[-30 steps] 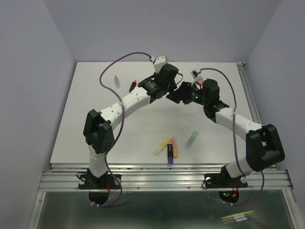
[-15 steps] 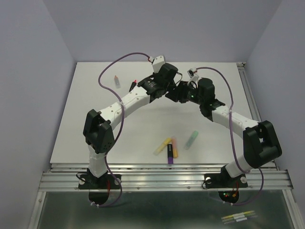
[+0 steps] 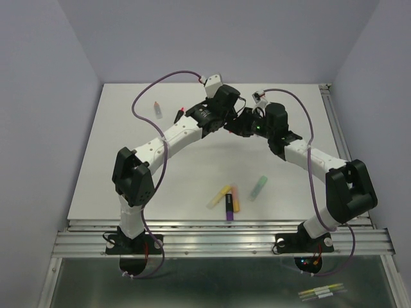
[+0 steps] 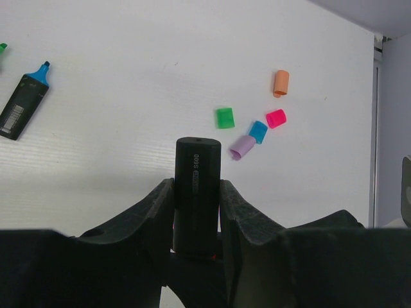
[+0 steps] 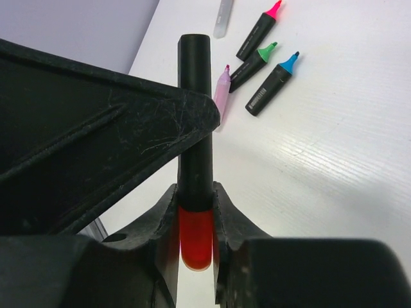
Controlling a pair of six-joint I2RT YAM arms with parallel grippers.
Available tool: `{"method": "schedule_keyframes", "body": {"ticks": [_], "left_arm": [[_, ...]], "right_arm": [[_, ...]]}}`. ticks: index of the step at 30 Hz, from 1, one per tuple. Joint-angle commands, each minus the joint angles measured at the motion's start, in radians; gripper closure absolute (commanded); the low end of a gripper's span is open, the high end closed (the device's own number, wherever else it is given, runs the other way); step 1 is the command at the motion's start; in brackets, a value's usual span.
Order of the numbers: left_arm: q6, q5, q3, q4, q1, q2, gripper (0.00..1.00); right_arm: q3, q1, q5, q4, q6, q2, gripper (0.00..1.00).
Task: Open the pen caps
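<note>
The left gripper is partly closed, its matte black fingers clamped on the smooth black barrel of a pen, a blunt-ended cylinder with pale print. The right gripper is nearly closed on the glossy red cap at that pen's other end; cap and barrel meet with no gap showing. Both arms meet over the far middle of the white, faintly ribbed table.

Loose caps, short blocky plastic tubes, lie past the barrel: green cap, blue cap touching the lilac cap, pink cap, and orange cap farther off. Uncapped black pens lie near each other, with wedge tips: pink tip, green tip, blue tip. Four capped pens lie near the front edge.
</note>
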Motion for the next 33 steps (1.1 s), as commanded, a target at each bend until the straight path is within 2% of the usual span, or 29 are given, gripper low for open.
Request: {"method": "schedule_keyframes", "body": {"ticks": [1, 6, 12, 16, 20, 26, 29, 32, 33], "left_arm": [[-0.023, -0.045, 0.036, 0.122, 0.028, 0.022, 1.0], [-0.028, -0.163, 0.105, 0.174, 0.118, 0.107, 1.0], [-0.029, -0.211, 0.326, 0.097, 0.219, 0.231, 1.0], [-0.042, -0.246, 0.309, 0.09, 0.258, 0.22, 1.0], [-0.034, -0.234, 0.241, 0.108, 0.284, 0.171, 1.0], [0.101, 0.001, 0.178, 0.142, 0.313, 0.104, 1.0], [0.151, 0.08, 0.066, 0.198, 0.316, 0.023, 1.0], [0.204, 0.222, -0.069, 0.292, 0.318, -0.072, 0.91], [0.221, 0.287, -0.106, 0.333, 0.318, -0.098, 0.78]], "right_arm": [[0.049, 0.019, -0.092, 0.008, 0.024, -0.018, 0.99], [-0.008, 0.109, -0.172, -0.024, 0.103, -0.087, 0.99], [-0.178, 0.161, -0.192, 0.036, 0.249, -0.214, 0.99], [-0.212, 0.163, -0.195, 0.022, 0.254, -0.276, 0.99], [-0.203, 0.163, -0.209, 0.048, 0.272, -0.261, 0.99], [-0.183, 0.163, -0.159, 0.042, 0.248, -0.228, 0.99], [-0.171, 0.161, -0.128, 0.028, 0.226, -0.221, 0.99], [-0.149, 0.154, -0.089, 0.011, 0.212, -0.202, 0.99], [-0.148, 0.143, -0.083, 0.031, 0.217, -0.198, 0.99]]}}
